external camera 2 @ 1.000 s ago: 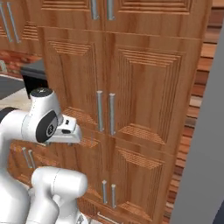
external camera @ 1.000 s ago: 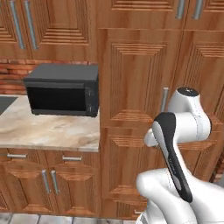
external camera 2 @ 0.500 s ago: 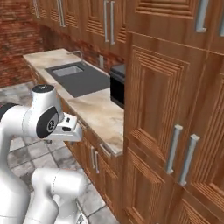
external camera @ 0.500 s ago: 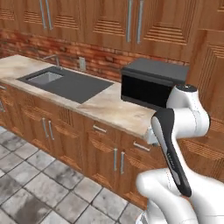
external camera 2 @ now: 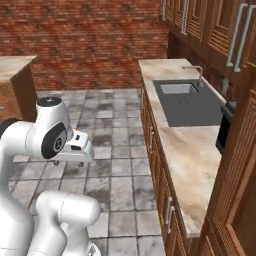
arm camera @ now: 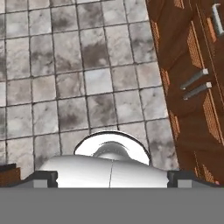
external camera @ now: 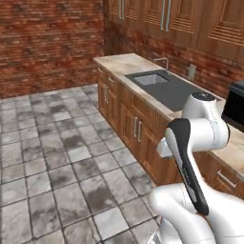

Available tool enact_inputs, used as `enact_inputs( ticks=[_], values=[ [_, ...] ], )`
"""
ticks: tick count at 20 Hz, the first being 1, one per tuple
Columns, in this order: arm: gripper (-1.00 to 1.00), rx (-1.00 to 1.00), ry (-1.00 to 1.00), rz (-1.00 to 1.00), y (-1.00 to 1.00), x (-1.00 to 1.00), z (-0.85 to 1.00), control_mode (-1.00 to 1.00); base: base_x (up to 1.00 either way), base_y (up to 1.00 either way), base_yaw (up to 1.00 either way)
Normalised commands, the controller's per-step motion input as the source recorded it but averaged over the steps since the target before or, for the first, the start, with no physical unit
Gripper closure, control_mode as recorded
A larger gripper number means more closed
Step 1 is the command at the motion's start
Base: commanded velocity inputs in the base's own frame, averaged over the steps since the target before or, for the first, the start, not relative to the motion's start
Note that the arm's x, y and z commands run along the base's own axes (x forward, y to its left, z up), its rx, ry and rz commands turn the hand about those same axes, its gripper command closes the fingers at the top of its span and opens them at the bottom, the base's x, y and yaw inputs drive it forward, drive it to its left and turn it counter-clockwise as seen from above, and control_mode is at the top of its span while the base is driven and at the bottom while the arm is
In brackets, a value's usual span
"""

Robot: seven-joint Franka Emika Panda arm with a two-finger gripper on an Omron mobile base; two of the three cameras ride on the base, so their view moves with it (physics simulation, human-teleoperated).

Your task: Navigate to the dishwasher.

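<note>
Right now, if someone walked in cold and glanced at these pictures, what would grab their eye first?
The red brick wall across the far side, behind a wide floor of mottled grey tiles. Next, the run of wooden cabinets along the right, topped by a pale marble counter with a dark grey sink and faucet set into it. A black microwave sits at the counter's near end.
</note>
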Motion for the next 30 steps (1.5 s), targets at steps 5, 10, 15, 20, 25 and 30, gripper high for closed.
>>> enact_inputs(
  ticks=[5, 10, 15, 20, 25, 30],
  values=[
    [-1.0, 0.0, 0.0, 0.0, 0.0, 0.0, 0.0, 1.0, 0.53, 0.11, 0.81],
    [-1.0, 0.0, 0.0, 0.0, 0.0, 0.0, 0.0, 1.0, 0.61, 0.01, 0.73],
    [-1.0, 0.0, 0.0, 0.0, 0.0, 0.0, 0.0, 1.0, 0.57, 0.0, 0.65],
    [-1.0, 0.0, 0.0, 0.0, 0.0, 0.0, 0.0, 1.0, 0.53, 0.04, 0.59],
    [-1.0, 0.0, 0.0, 0.0, 0.0, 0.0, 0.0, 1.0, 0.65, 0.08, 0.55],
    [-1.0, 0.0, 0.0, 0.0, 0.0, 0.0, 0.0, 1.0, 0.89, 0.0, 0.48]
  ],
)
